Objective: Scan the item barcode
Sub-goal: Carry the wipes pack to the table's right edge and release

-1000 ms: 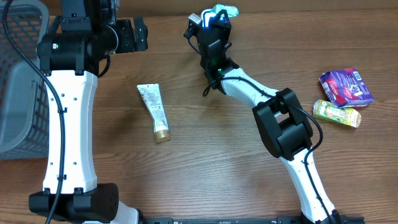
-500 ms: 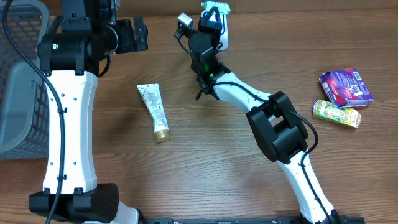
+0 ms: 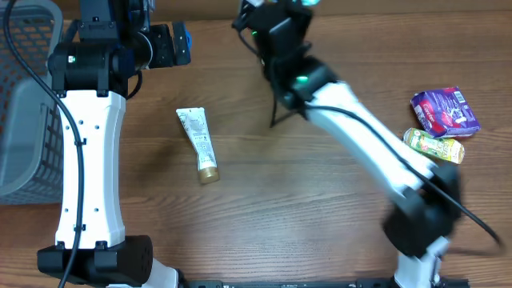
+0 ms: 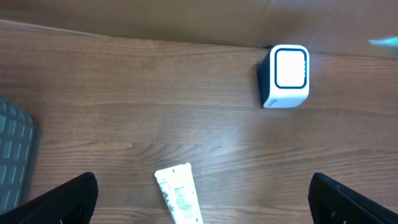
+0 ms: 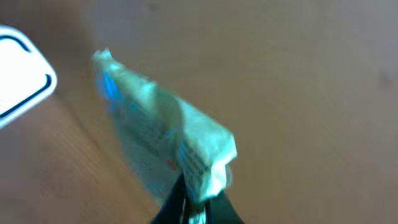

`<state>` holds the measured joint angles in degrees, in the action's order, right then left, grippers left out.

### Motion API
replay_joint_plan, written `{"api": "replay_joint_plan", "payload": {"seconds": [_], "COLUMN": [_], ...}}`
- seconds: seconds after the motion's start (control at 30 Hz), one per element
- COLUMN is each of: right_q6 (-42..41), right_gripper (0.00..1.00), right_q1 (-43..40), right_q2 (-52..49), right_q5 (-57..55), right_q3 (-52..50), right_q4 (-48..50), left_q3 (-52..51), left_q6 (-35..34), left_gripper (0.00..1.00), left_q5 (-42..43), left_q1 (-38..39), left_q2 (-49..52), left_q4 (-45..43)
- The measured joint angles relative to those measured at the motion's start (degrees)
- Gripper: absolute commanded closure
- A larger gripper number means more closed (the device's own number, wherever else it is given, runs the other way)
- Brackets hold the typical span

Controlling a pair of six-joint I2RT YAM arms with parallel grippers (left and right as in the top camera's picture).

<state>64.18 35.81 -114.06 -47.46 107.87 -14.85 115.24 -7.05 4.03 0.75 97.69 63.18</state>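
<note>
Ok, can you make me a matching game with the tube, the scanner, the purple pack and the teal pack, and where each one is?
1 tube
2 scanner
3 purple pack
4 teal pack

A pinched in the right gripper
B standing near the table's back edge
C lying alone near the middle
D beside the yellow-green pack

Pairs: 1-C, 2-B, 3-D, 4-A

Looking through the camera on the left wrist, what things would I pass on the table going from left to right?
Grey plastic basket's corner → cream squeeze tube → white box-shaped scanner with a blue-rimmed window.
</note>
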Motion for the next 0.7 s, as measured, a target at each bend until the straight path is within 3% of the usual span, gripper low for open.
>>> {"api": "replay_joint_plan", "payload": {"seconds": [0.2,0.33,0.53,0.7], "right_q6": [-27.6,-50.8,-82.0,-92.7], "right_gripper": [0.96,0.96,0.96,0.96], "right_q1": [-0.3,-4.1,-21.7,-36.9], "right_q2": [19.1,29.6,34.1,33.7], "right_q5": [5.7,11.2,23.3,31.4], "right_q3": [0.4,1.0,0.9,-5.9], "right_q4": [-19.1,-37.5,-59.5,-60.2], "left_q3": [0.0,0.0,0.0,0.0], "left_q6": [0.0,0.0,0.0,0.0], "left_gripper": [0.00,0.00,0.00,0.00], "left_q5": [0.0,0.0,0.0,0.0], "left_q1": [0.0,0.0,0.0,0.0], "left_q2": [0.0,0.0,0.0,0.0], "left_q4": [0.0,0.1,0.0,0.1]}}
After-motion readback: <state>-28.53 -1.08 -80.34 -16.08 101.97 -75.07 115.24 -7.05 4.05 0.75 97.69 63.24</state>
